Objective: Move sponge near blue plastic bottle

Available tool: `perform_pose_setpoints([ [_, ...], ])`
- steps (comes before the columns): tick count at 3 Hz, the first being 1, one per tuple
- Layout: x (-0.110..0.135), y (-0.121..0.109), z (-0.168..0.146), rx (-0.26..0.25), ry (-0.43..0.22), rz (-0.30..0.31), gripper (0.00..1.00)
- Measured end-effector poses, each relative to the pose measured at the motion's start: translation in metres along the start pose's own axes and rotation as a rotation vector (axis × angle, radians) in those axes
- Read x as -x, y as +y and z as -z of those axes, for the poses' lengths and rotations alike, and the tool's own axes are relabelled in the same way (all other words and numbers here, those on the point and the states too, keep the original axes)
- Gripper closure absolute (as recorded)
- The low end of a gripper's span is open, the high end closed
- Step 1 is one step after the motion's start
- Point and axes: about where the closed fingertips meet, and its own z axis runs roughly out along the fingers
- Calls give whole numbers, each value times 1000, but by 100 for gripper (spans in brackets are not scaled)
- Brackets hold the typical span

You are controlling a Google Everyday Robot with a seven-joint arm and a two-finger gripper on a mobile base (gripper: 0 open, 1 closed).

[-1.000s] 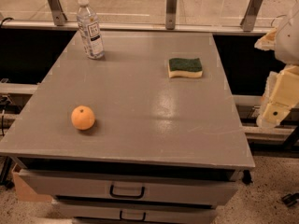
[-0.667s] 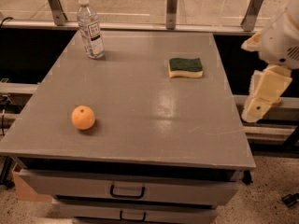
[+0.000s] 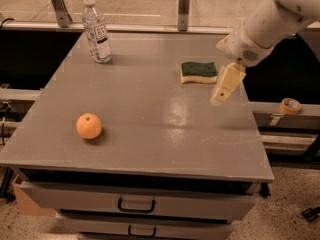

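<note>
The sponge (image 3: 199, 71), dark green on a pale yellow base, lies flat on the grey table (image 3: 150, 114) toward its right far part. The blue plastic bottle (image 3: 96, 30), clear with a white cap and a label, stands upright at the far left corner. My gripper (image 3: 224, 86) hangs on the white arm coming in from the upper right, above the table just right of and slightly nearer than the sponge, apart from it. It holds nothing that I can see.
An orange (image 3: 89, 126) sits on the near left part of the table. A roll of tape (image 3: 290, 106) lies on a ledge off the right edge. Drawers (image 3: 136, 204) sit under the front edge. Metal posts (image 3: 183, 6) line the far edge.
The arm has swung in from the right, bringing the gripper from beyond the table's right edge to over the table beside the sponge. Sponge, bottle and orange have not moved.
</note>
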Motion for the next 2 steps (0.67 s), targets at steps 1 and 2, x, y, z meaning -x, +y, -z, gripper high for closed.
perform_pose_setpoints([
  [1,14,-43,-47,8,-90,-56,0],
  [2,21,-75,-80,11,-137,-117,0],
])
